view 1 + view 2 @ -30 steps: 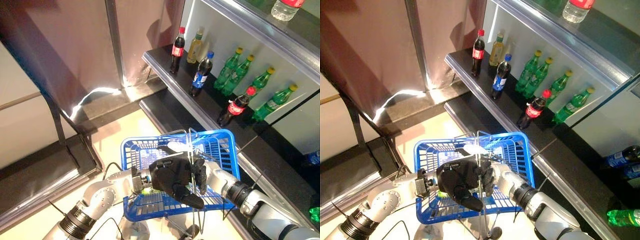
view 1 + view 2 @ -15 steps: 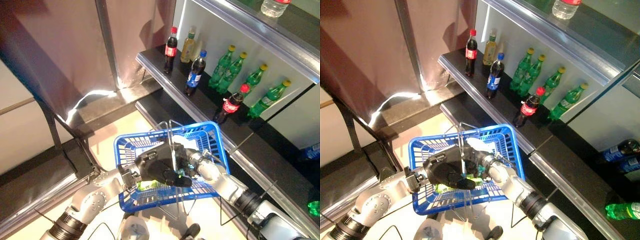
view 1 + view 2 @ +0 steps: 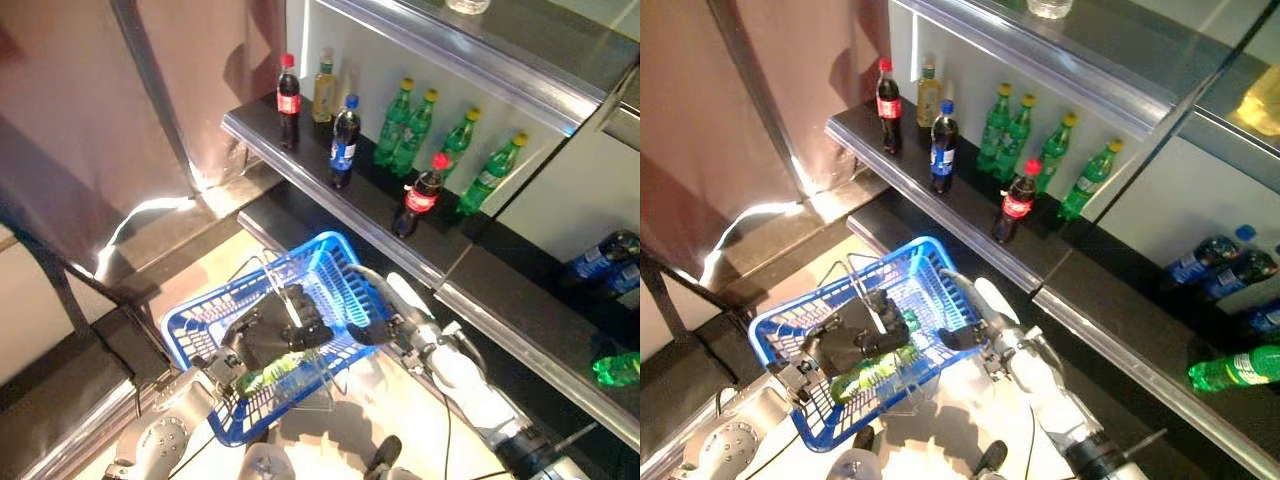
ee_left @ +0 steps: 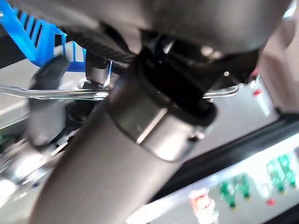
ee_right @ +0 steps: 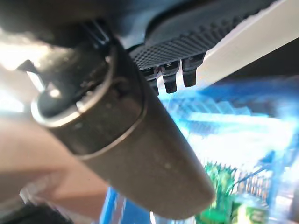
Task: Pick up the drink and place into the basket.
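Green bottle (image 3: pixel 872 377): lies lengthwise inside basket (image 3: pixel 780 330), under left hand (image 3: pixel 848 335) curled on wire handle (image 3: pixel 862 294); right hand (image 3: pixel 970 335) at far rim, fingers unreadable

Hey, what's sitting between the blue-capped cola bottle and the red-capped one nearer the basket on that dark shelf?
Two green bottles, standing further back against the wall, show between the blue-capped bottle and the red-capped bottle in both eye views.
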### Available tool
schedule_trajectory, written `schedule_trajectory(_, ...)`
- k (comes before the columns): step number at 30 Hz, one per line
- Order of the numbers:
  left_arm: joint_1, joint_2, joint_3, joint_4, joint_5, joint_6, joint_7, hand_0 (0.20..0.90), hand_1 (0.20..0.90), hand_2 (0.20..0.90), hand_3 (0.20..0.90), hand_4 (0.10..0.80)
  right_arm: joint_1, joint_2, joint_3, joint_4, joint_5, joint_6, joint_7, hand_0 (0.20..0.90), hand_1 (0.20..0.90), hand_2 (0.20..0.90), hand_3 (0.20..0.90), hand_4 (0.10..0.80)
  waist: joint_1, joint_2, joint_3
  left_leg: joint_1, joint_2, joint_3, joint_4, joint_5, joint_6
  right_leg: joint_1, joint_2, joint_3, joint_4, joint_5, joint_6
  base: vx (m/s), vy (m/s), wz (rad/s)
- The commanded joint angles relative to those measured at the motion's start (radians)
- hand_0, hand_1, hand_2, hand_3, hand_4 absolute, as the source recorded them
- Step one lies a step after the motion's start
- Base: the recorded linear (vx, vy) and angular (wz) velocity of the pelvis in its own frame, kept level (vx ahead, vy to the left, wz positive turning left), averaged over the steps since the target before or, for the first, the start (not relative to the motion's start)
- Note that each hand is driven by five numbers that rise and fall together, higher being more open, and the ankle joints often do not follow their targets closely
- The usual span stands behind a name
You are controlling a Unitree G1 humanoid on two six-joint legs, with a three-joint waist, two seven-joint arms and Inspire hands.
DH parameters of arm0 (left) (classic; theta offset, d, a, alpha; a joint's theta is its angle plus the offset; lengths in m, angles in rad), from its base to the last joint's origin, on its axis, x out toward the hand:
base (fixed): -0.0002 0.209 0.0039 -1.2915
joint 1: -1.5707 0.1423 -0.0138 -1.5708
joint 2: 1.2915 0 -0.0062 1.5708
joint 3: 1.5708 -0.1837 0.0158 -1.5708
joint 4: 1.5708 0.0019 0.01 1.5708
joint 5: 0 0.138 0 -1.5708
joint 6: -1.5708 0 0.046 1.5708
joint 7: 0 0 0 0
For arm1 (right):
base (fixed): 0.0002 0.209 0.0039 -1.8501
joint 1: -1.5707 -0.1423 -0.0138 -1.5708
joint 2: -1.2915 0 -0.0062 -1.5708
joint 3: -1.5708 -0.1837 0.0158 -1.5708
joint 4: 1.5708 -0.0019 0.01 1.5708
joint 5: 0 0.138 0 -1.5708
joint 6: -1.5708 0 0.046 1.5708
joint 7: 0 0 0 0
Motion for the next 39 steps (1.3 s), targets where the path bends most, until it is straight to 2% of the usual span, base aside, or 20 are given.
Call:
schedule_trajectory(1, -0.162, -0.099, 0.070, -0.212, -0.109, -0.294, -0.115, 0.300, 0.300, 0.300, 0.200, 0.100, -0.001, -0.083, -0.047, -0.055, 0.052, -0.131, -0.034, 0.900, 0.900, 0.900, 0.900, 0.800, -0.019, 0.072, -0.187, -0.065, -0.076, 0.070, -0.026, 0.064, 0.079, 0.151, 0.043, -0.012, -0.002, -0.144, 0.060, -0.002, 0.004, -0.31)
schedule_trajectory(8, -0.131, -0.100, 0.131, -0.098, -0.071, -0.353, -0.057, 0.300, 0.300, 0.300, 0.200, 0.100, 0.079, -0.065, -0.139, -0.002, 0.107, -0.160, -0.084, 0.900, 0.900, 0.900, 0.900, 0.800, -0.062, 0.079, -0.183, -0.050, -0.063, 0.111, -0.026, 0.055, 0.075, 0.135, 0.038, 0.009, -0.002, -0.133, 0.058, -0.008, -0.014, -0.13)
schedule_trajectory(20, -0.142, -0.123, 0.180, 0.163, 0.003, -0.359, 0.045, 0.300, 0.300, 0.300, 0.200, 0.100, 0.146, 0.005, -0.210, 0.194, 0.202, -0.176, -0.133, 0.900, 0.900, 0.900, 0.900, 0.800, -0.122, 0.082, -0.186, -0.023, -0.056, 0.141, -0.026, 0.040, 0.075, 0.131, 0.048, 0.046, -0.002, -0.133, 0.049, 0.006, -0.018, -0.06)
schedule_trajectory(31, -0.129, -0.154, 0.213, 0.533, 0.080, -0.364, 0.117, 0.300, 0.300, 0.300, 0.200, 0.100, 0.171, 0.059, -0.251, 0.452, 0.235, -0.163, -0.177, 0.900, 0.900, 0.900, 0.900, 0.800, -0.141, 0.082, -0.184, -0.005, -0.056, 0.157, -0.026, 0.026, 0.076, 0.140, 0.056, 0.058, -0.002, -0.141, 0.042, 0.002, -0.006, -0.04)
schedule_trajectory(35, -0.134, -0.159, 0.217, 0.718, 0.127, -0.384, 0.132, 0.300, 0.300, 0.300, 0.200, 0.100, 0.169, 0.065, -0.265, 0.598, 0.249, -0.184, -0.164, 0.900, 0.900, 0.900, 0.900, 0.800, -0.142, 0.082, -0.182, 0.000, -0.057, 0.158, -0.026, 0.021, 0.079, 0.143, 0.062, 0.064, -0.002, -0.146, 0.038, 0.004, -0.001, -0.01)
schedule_trajectory(39, -0.145, -0.166, 0.220, 0.838, 0.144, -0.373, 0.145, 0.300, 0.300, 0.300, 0.200, 0.100, 0.158, 0.073, -0.276, 0.713, 0.262, -0.193, -0.142, 0.900, 0.900, 0.900, 0.900, 0.800, -0.140, 0.085, -0.184, 0.004, -0.056, 0.158, -0.026, 0.019, 0.079, 0.148, 0.065, 0.067, -0.002, -0.152, 0.037, 0.013, 0.001, -0.08)
